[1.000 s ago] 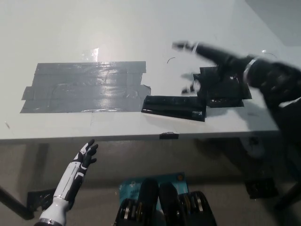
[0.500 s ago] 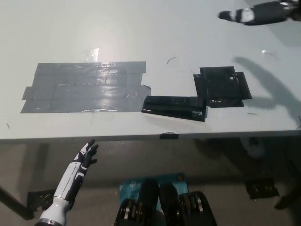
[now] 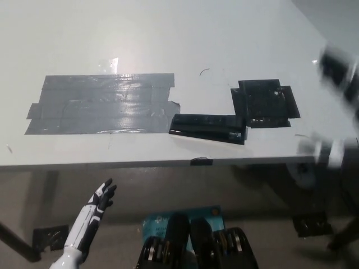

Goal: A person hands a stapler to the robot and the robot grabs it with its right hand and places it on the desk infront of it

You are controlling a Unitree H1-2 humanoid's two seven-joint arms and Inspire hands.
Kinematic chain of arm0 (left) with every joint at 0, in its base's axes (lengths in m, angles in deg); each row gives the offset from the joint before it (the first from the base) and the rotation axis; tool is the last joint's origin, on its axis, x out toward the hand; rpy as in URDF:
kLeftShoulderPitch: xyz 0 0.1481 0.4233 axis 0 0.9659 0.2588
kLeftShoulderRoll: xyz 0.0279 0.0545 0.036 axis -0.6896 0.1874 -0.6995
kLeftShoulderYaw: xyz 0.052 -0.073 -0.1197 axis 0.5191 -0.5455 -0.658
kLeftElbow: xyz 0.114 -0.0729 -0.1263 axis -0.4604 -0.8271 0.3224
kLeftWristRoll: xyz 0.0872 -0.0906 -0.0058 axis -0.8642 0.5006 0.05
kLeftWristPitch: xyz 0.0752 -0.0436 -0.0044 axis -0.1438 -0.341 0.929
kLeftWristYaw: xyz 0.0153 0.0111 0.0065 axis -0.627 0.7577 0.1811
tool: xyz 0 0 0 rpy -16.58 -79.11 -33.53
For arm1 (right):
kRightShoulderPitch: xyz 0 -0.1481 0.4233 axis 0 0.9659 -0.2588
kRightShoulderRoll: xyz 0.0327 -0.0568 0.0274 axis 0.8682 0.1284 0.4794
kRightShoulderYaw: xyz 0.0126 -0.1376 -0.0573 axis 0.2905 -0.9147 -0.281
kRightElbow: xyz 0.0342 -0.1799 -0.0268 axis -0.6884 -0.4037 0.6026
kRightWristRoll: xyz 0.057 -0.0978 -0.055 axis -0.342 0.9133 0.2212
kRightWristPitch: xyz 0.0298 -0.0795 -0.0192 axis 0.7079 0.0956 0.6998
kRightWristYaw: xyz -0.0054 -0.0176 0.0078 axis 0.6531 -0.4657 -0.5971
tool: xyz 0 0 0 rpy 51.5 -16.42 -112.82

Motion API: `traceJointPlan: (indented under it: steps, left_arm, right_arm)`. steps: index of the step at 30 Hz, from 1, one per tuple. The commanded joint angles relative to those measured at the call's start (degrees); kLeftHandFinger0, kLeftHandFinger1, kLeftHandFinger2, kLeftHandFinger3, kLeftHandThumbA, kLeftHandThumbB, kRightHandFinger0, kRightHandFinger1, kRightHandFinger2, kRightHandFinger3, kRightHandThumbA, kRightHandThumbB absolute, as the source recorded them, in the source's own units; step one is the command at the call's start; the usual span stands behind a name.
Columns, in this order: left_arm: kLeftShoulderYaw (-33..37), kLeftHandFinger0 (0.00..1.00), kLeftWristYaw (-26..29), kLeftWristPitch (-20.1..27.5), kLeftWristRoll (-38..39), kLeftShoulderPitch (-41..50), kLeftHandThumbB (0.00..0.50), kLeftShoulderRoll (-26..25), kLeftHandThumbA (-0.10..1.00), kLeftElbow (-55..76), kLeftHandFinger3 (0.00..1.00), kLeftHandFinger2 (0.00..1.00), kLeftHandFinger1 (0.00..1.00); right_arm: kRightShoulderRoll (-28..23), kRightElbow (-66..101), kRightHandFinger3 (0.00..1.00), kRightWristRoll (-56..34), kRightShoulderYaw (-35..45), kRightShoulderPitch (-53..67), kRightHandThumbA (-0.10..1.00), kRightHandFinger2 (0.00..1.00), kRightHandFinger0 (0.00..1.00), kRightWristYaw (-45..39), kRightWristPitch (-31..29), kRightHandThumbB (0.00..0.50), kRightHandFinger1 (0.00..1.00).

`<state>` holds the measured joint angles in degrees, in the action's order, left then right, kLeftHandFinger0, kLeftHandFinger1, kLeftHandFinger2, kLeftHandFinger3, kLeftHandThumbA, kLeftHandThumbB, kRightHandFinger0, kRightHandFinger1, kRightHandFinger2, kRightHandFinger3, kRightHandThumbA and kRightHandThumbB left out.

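Head view, read from left to right. Left hand (image 3: 96, 206) rests low at the lower left, below the desk edge, its fingers spread and holding nothing, much as it was a second ago. Straight up from those fingers, on the white desk (image 3: 168, 33), lies a broad patch of grey tape (image 3: 101, 103). Further right lie a long strip of black tape (image 3: 207, 128) and, touching its right end, a squarer black tape patch (image 3: 265, 103). At the far right edge a black blurred shape is the right hand (image 3: 339, 73). A second ago it reached over the squarer patch; half a second ago it stretched toward the top right; now it is smeared by motion, so its fingers cannot be judged open or closed. No stapler is distinguishable, and no person shows. The handover therefore appears under way, not completed.
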<state>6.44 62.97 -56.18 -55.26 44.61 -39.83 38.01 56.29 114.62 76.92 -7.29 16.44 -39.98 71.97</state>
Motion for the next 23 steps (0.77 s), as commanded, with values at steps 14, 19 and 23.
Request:
traceJointPlan:
  steps: [14, 19, 23]
  left_arm:
    - [-0.4, 1.0, 0.7, 3.9, 0.1, 3.0, 0.5, 0.4, 1.0, 0.9, 1.0, 1.0, 1.0]
    - [-0.5, 1.0, 1.2, 4.5, -0.4, 3.0, 0.5, 0.6, 1.0, 0.8, 1.0, 1.0, 1.0]
    - [-0.7, 1.0, 1.1, 4.3, -0.3, 3.1, 0.5, 0.5, 1.0, 1.0, 1.0, 1.0, 1.0]
  right_arm:
    - [17.6, -21.3, 1.0, -5.9, -2.0, 20.6, 1.0, 1.0, 1.0, 6.8, -20.2, 0.298, 1.0]
    - [16.1, -24.7, 1.0, -3.9, -2.6, 20.5, 1.0, 1.0, 1.0, 8.2, -22.8, 0.291, 1.0]
    - [15.3, -25.2, 1.0, -2.7, -3.7, 20.5, 1.0, 1.0, 1.0, 8.7, -24.1, 0.261, 1.0]
